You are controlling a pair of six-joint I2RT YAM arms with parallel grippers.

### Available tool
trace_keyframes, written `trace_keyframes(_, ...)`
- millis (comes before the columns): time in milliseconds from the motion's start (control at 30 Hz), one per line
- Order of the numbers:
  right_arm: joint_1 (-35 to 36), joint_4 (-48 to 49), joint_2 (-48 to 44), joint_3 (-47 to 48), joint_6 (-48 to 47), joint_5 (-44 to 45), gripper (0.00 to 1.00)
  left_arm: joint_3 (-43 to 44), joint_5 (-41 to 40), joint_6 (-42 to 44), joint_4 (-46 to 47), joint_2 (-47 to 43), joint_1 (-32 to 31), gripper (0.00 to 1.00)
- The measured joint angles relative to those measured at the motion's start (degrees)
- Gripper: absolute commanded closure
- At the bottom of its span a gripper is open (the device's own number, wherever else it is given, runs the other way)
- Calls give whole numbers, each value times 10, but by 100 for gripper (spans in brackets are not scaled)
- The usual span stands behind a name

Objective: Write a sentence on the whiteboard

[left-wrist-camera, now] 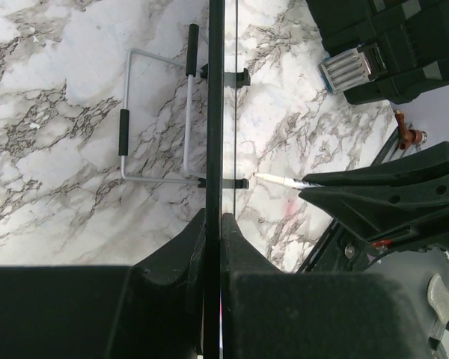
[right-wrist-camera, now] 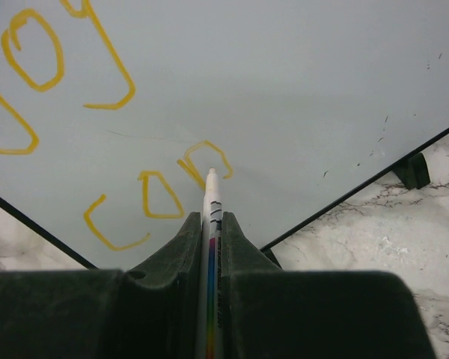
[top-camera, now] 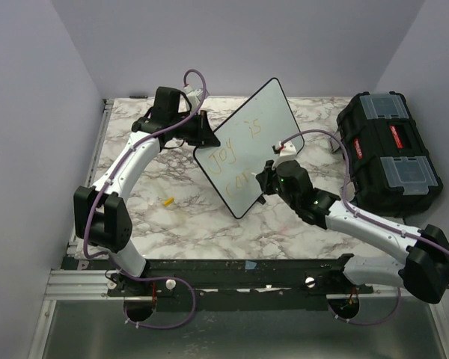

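Whiteboard (top-camera: 247, 146) stands tilted on its lower rim near the middle of the marble table (top-camera: 187, 224), set diagonally, with small black feet against the stone. The left gripper (top-camera: 200, 137) has its jaws closed on the board's left edge. In the left wrist view the board shows edge-on as a thin dark line pinched between the two fingers (left-wrist-camera: 198, 239). A grey wire frame (left-wrist-camera: 157, 120) with black sleeves reaches from the board's rear side onto the marble.

The sentence (top-camera: 236, 153) runs across the white face in yellow-orange: "Joy is" above, and only "con" below.

The right gripper (right-wrist-camera: 211, 221) is clamped shut on a white marker (right-wrist-camera: 212, 198). The marker's tip sits just off the board surface, in front of the "n".

Open marble lies between the board and the near edge, where a small yellow cap (top-camera: 168, 201) lies well apart from both arms. Walls close the table at the left, rear and right.

A black toolbox (top-camera: 389, 149) stands at the right edge, just beyond the right arm, with its clear lids shut. What is inside cannot be made out.
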Motion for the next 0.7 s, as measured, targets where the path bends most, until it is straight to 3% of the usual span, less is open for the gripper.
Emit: trace_keyframes(700, -133, 67, -32, -32, 4, -183, 99, 12, 0, 6, -12, 9, 0, 100)
